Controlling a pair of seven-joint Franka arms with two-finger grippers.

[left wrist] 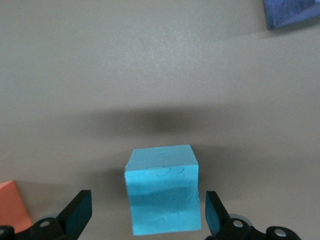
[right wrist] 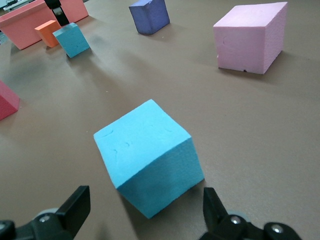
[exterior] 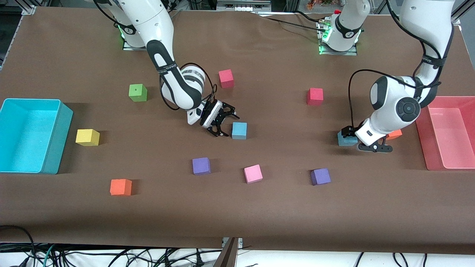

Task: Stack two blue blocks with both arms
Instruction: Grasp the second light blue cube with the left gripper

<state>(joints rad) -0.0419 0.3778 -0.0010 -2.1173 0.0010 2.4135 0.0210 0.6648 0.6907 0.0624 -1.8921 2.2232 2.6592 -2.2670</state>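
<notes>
From the front you see only part of one blue block (exterior: pixel 346 139): the left end effector (exterior: pixel 350 138) and its wrist cover the rest, and an orange cube (exterior: pixel 395 134) peeks out just beside them. That end effector stands wide, fingers (left wrist: pixel 76 212) flanking the block without touching (its faces nearly square to them). The other blue block (exterior: pixel 239 130) sits mid-worktop (exterior: pixel 259 207), bare room around it, just beside the right end effector (exterior: pixel 224 121), also spread wide.

My black two-finger pincers (exterior: pixel 225 121) flank matte sky-blue foam cubes (exterior: pixel 239 130); a pink foam cube (exterior: pixel 253 174) sits at five o'clock on the brown cloth-covered table (exterior: pixel 259 207).
</notes>
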